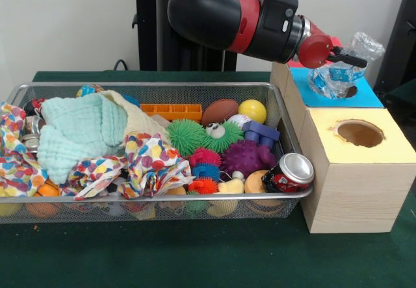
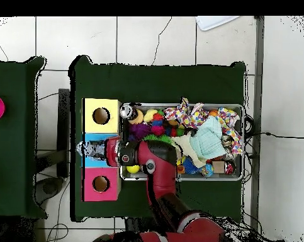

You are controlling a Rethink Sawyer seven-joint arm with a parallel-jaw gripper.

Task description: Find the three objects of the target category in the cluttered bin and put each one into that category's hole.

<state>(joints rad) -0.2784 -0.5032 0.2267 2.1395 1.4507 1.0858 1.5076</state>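
My gripper (image 1: 348,59) is open by a clear, wrinkly plastic bottle (image 1: 338,73) that rests tilted on the blue top panel (image 1: 367,97) of the wooden box. The bottle's lower end is at the round hole (image 1: 351,92), which it mostly hides. In the overhead view the gripper (image 2: 96,150) and the bottle (image 2: 86,149) are over the blue middle section. The wire-mesh bin (image 1: 195,85) is full of toys and cloths. No other clear bottle shows in it.
The yellow-topped hole (image 1: 359,133) is nearest the camera, and the red-topped hole (image 2: 101,183) is on the box's far side. A silver drink can (image 1: 289,171) lies in the bin's corner by the box. A mint cloth (image 1: 78,132) and dotted cloths (image 1: 149,161) cover the bin's left half.
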